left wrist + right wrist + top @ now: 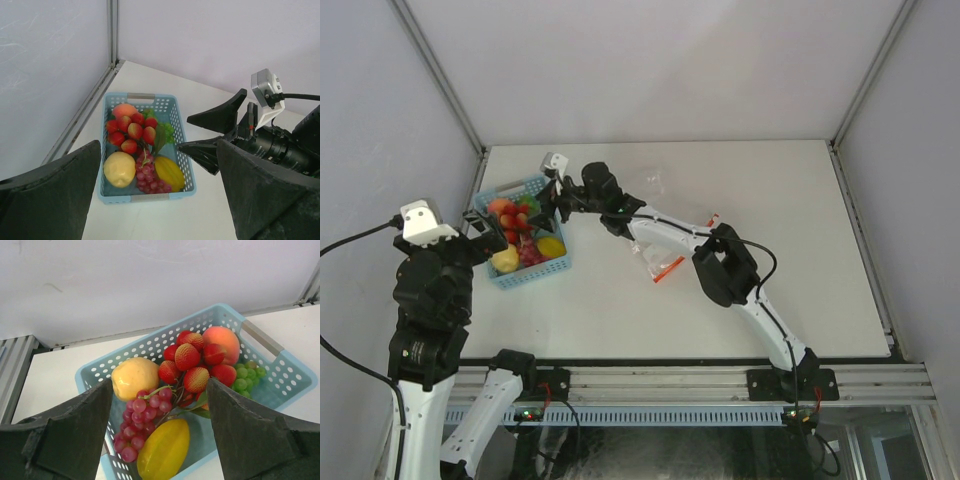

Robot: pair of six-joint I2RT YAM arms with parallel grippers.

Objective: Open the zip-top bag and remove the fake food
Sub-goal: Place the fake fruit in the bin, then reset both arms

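Your left arm (428, 292) and right arm (665, 235) wear white shells over bulky black joints. The left claw (488, 232) and right claw (558, 197) have black wedge fingers, each topped by a white camera block (420, 220), with black cables (350, 245) trailing.

fake food (134, 145) fills basket (188, 167), right gripper (184, 133) alongside

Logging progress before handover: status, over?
Both open: left gripper beside basket, right gripper over it, empty. Visible fake food in basket. The zip-top bag lies partly under right arm. Nothing else in the way.
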